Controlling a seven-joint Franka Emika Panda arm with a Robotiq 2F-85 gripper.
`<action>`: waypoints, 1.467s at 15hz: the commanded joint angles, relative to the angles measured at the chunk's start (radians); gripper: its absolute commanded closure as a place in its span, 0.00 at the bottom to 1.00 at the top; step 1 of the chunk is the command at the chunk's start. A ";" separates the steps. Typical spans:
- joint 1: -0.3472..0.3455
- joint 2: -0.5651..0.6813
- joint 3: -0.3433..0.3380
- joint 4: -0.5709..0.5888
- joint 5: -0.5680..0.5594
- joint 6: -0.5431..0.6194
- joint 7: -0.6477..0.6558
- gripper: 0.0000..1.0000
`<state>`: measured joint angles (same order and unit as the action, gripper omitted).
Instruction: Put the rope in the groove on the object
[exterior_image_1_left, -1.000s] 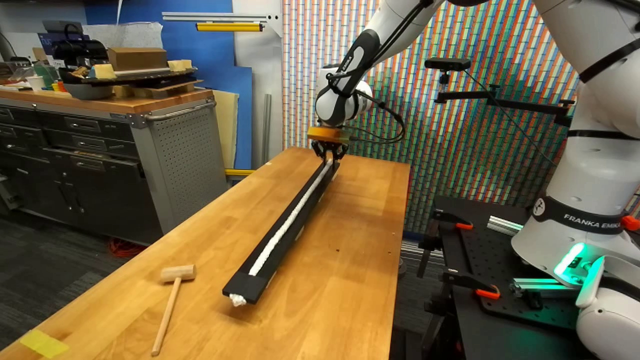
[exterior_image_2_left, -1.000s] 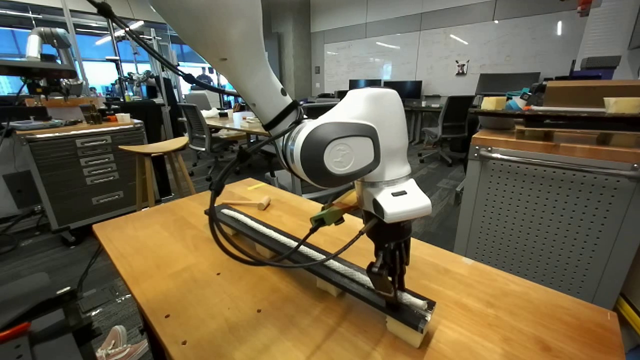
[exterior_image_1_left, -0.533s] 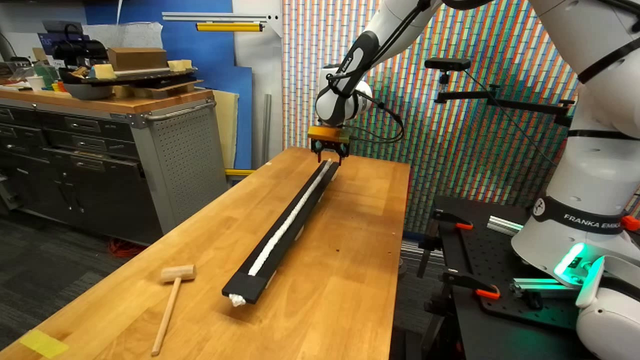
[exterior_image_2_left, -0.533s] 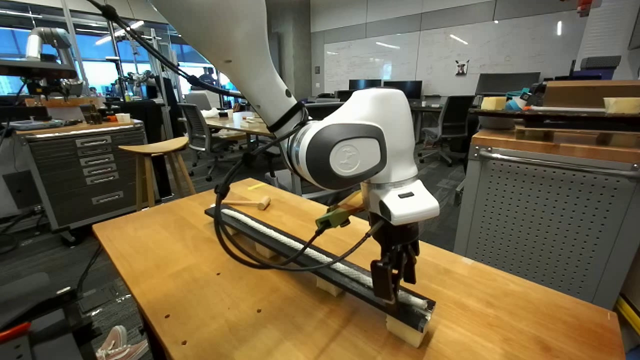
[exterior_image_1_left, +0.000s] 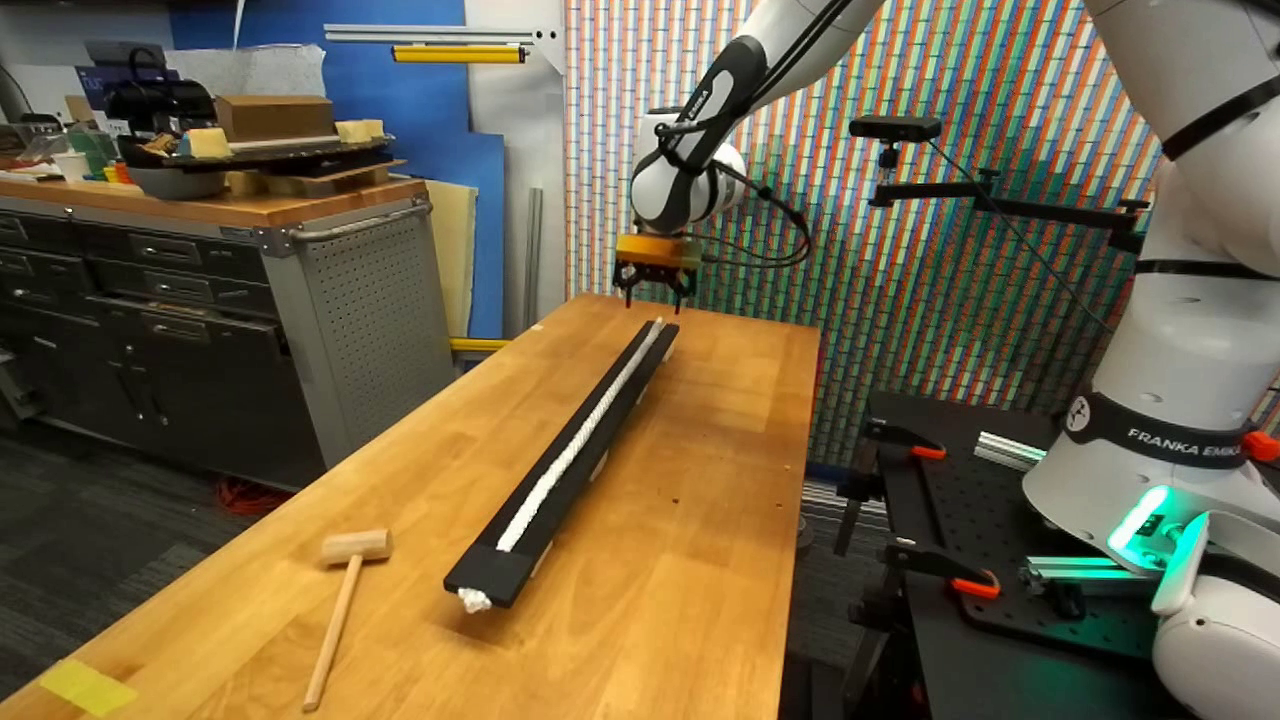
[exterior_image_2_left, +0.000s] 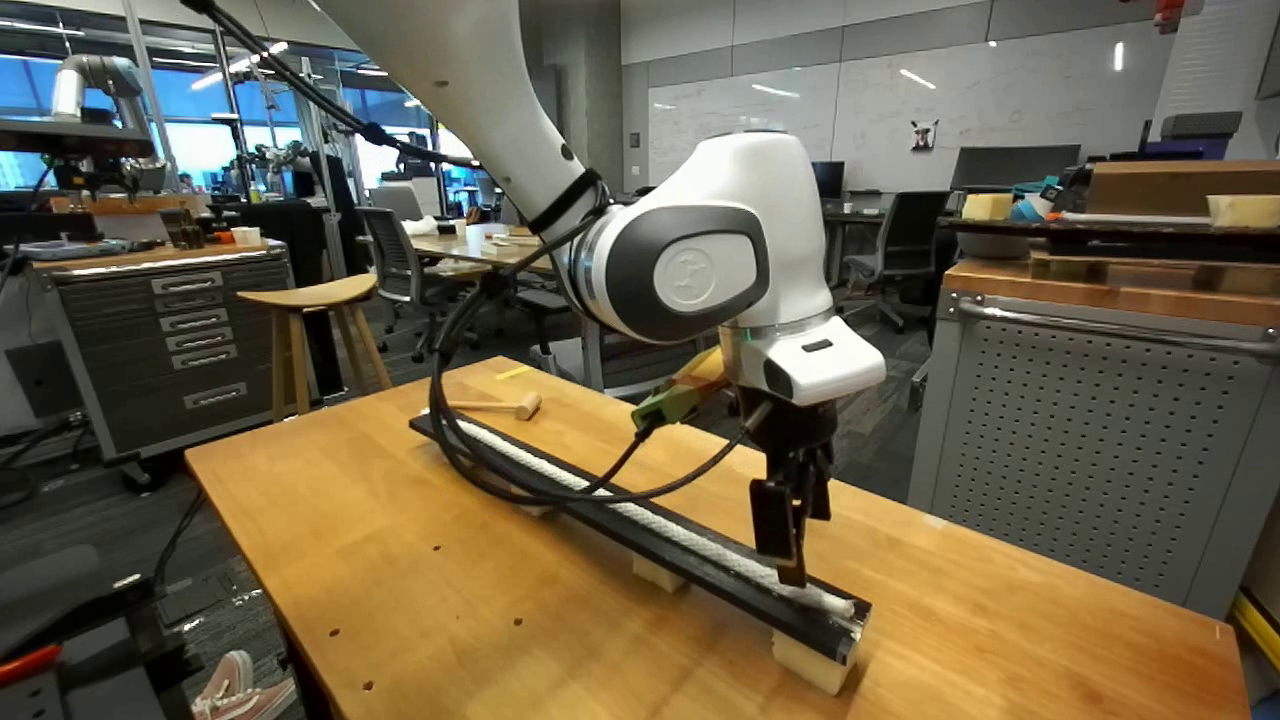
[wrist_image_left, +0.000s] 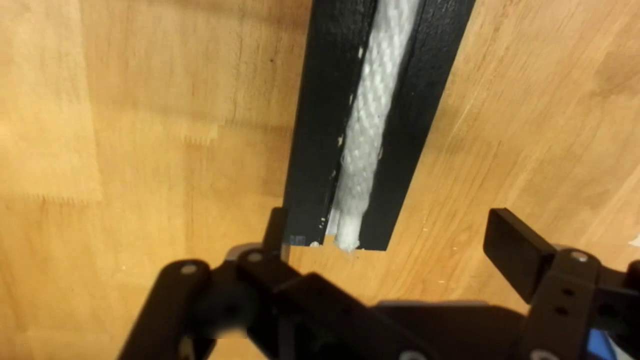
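Rope (wrist_image_left: 372, 100): one, thick, white, twisted; laid lengthwise along the groove (wrist_image_left: 331, 224) of the black bar (wrist_image_left: 320, 150); depth of seating cannot be told.
Gripper (exterior_image_1_left: 653, 306): released, fingers (wrist_image_left: 520, 255) spread wide apart; positioned above one end of the black bar, clear of bar and rope.
Rope end beneath gripper: about level with the bar's end; a narrow strip of groove shows beside it in the wrist view.
Rope at opposite end: passes out of sight at a flat black section; a white tuft (exterior_image_1_left: 475, 600) shows at the bar's tip in an exterior view.
Black bar: long, slim, straight; raised above the table (exterior_image_1_left: 700, 600) on pale blocks (exterior_image_2_left: 812, 664).
Mallet (exterior_image_1_left: 340, 610): wooden, cylindrical head; lies on the table beside the bar, apart from it, near the end farther from the gripper; in both exterior views.
Tape (exterior_image_1_left: 88, 687): yellow piece, on the table near its edge.
Arm (exterior_image_2_left: 690, 265): white, grey joint cap; extends over the table.
Cabinet (exterior_image_1_left: 365, 310): wooden top, perforated grey side; near the table.
Stool (exterior_image_2_left: 310, 293): wooden seat; beyond the table in an exterior view.
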<state>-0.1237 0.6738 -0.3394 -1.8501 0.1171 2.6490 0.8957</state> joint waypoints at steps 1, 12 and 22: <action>0.004 -0.145 0.021 -0.109 -0.031 -0.028 -0.132 0.00; 0.099 -0.537 0.043 -0.404 -0.282 -0.245 -0.366 0.00; 0.053 -0.863 0.174 -0.650 -0.545 -0.322 -0.301 0.00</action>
<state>-0.0307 -0.0563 -0.2228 -2.4069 -0.3580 2.3677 0.5606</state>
